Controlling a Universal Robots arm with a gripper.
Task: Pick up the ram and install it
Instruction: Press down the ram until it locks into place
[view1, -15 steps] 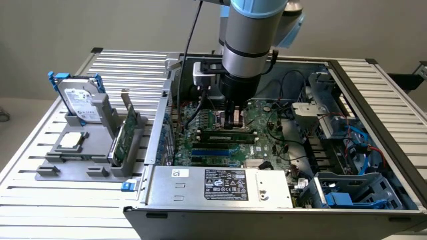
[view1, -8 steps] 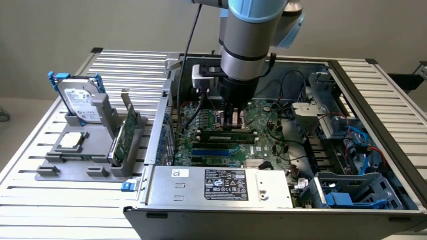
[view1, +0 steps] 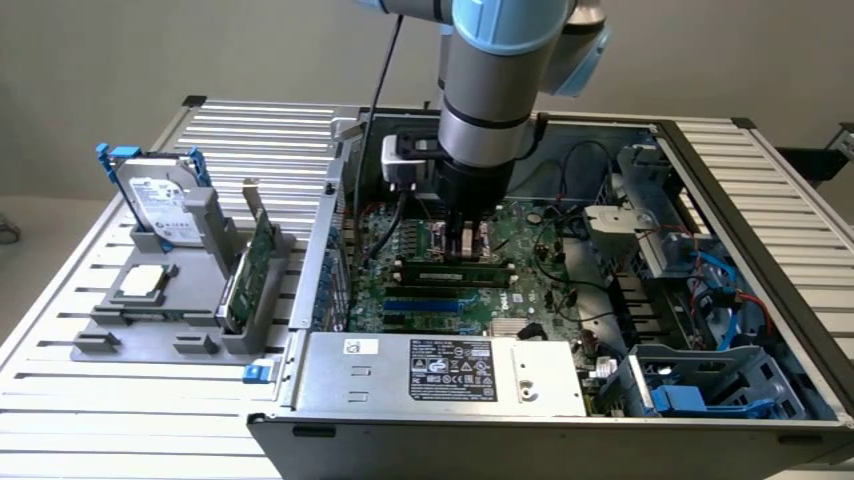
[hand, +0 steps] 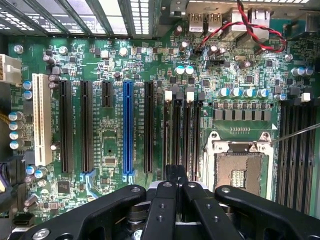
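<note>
On the exterior view's left, well apart from the gripper (view1: 470, 240), one grey rack (view1: 160, 325) stands on the slatted table (view1: 80, 400). It carries one hard drive (view1: 160, 205) with blue rails, one upright green card (view1: 254, 268), and one small square chip (view1: 144, 283) lying flat.

Toward the middle, one open computer case (view1: 561, 400) holds one green motherboard (view1: 441, 280), and one arm (view1: 494, 90) reaches down into it. Just below the fingertips, one ram (view1: 454, 268) lies seated across the board, a dark green stick with black chips; whether the gripper touches it I cannot tell. One silver power supply (view1: 441, 372) sits nearer the camera than the gripper.

In the wrist view, the gripper (hand: 176, 172) has its fingers (hand: 170, 175) pressed together, with nothing between them. Past the tips stand four black memory slots (hand: 182, 135), one blue slot (hand: 128, 132) and one white slot (hand: 42, 117). One bare processor socket (hand: 239, 165) lies beside the gripper.

To the exterior view's right of the gripper are blue cables (view1: 714, 275) and one blue-tabbed drive cage (view1: 707, 385).
</note>
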